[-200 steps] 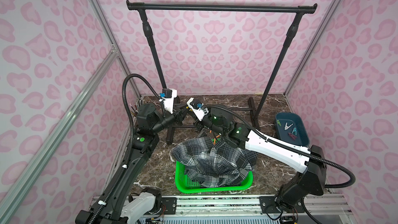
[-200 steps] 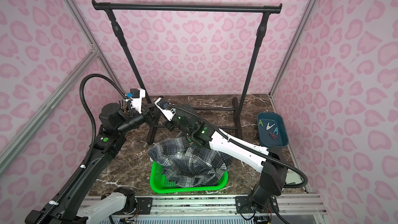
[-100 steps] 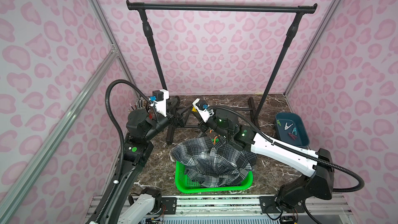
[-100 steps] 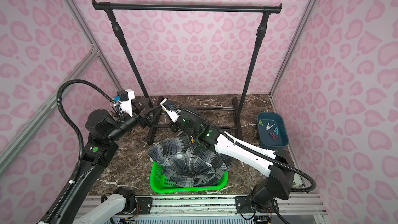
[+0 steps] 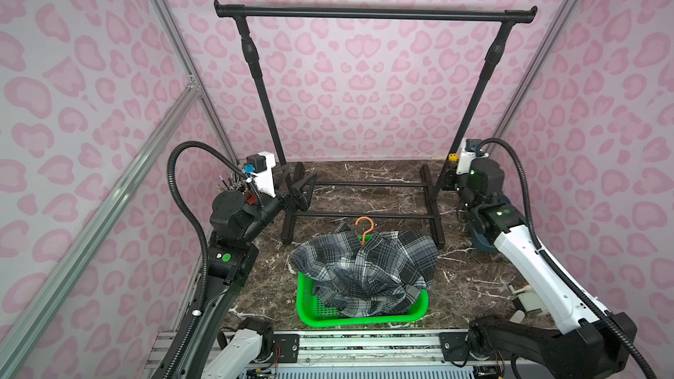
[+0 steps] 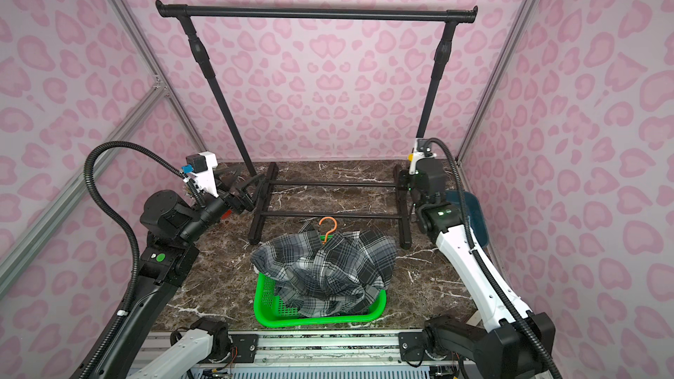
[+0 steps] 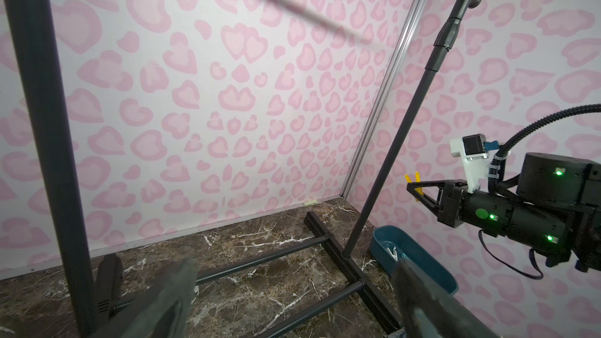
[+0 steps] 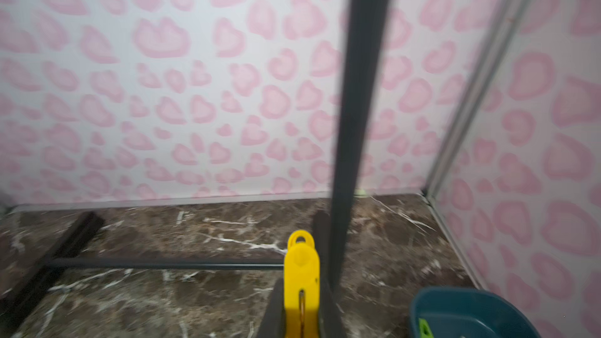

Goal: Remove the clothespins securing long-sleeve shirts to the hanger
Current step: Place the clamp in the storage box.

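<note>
The right gripper [image 7: 414, 188] is pinched shut on the yellow clothespin [image 8: 300, 265], gripping its lower part so that the ringed end sticks out past the fingertips. It hangs at the right rear of the table, just beside the rack [image 5: 375, 13] upright and near the blue bin [image 8: 461, 292]. The step in hand looks like the drop-off.

To do it well:

- Bring the clothespin over the middle of the bin's opening, not its rim. In the right wrist view the bin sits off to one side of the gripper, so it is not over it yet.
- Stay clear of the rack upright on the way; a knock could twist the clothespin in the grip.
- Go low before spreading the fingers (a light plastic clip is likely to bounce if dropped from high up).

The left gripper [image 5: 302, 193] is spread wide and empty, near the rack's left foot, well apart from the shirt [image 5: 364, 267]. The shirt lies crumpled over the green basket [image 5: 361, 319], with the orange hanger [image 5: 364, 226] hook poking out at its collar. No clothespin shows on the shirt in the top views, and I cannot find the white one.
</note>
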Tool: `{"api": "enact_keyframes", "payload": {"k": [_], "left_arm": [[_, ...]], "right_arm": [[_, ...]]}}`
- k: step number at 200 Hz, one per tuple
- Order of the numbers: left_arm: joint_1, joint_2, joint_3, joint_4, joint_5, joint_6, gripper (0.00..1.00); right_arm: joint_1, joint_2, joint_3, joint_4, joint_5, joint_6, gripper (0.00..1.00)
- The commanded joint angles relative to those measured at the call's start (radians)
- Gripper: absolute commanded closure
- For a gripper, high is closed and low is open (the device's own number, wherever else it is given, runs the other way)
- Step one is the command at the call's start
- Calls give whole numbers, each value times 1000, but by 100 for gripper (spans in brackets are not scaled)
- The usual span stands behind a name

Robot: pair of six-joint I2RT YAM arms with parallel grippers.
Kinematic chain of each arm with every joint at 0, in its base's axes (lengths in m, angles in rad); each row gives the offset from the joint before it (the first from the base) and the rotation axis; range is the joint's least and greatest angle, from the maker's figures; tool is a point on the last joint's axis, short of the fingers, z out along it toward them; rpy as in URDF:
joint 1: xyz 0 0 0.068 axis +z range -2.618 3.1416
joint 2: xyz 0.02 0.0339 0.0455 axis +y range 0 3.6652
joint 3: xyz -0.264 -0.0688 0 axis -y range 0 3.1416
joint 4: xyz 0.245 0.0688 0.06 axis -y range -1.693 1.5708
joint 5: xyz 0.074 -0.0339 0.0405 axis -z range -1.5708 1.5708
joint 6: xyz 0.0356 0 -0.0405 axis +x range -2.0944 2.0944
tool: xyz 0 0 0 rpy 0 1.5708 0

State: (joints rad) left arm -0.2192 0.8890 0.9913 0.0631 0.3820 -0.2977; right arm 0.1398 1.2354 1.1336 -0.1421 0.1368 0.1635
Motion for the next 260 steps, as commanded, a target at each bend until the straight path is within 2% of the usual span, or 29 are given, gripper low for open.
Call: {"api": "enact_keyframes", "payload": {"k": [1, 23, 61, 94, 128, 134, 152, 170, 192, 215, 230, 245, 260], "left_arm": [[24, 24, 1, 47, 54, -39, 0], [41, 46, 23, 13, 89, -39, 1], [53, 41, 29, -37, 119, -1, 3], [61, 51, 20, -49, 132, 5, 4], [63, 58, 24, -72, 136, 22, 4], [63, 59, 26, -78, 136, 28, 4], [63, 60, 26, -88, 135, 35, 4], [65, 65, 29, -103, 136, 34, 4], [69, 70, 32, -118, 138, 31, 4], [70, 76, 32, -121, 141, 24, 5], [72, 82, 36, -123, 141, 20, 5], [77, 92, 43, -129, 138, 19, 5], [80, 101, 52, -131, 140, 15, 5]], "right_arm": [[-169, 56, -34, -84, -71, 120, 100], [-275, 153, -48, -68, -54, 142, 100], [-430, 371, 4, -95, -93, 151, 100], [-471, 539, 82, -152, -130, 154, 100], [-473, 580, 96, -155, -109, 159, 100], [-473, 583, 101, -158, -108, 159, 94], [-475, 587, 120, -166, -111, 157, 67], [-474, 561, 120, -162, -110, 161, 50], [-472, 505, 113, -159, -117, 158, 43], [-445, 400, 81, -160, -167, 168, 42], [-383, 281, 21, -98, -318, 173, 40], [-284, 185, -30, -10, -502, 250, 36], [-161, 132, -50, 68, -607, 317, 30]]}}
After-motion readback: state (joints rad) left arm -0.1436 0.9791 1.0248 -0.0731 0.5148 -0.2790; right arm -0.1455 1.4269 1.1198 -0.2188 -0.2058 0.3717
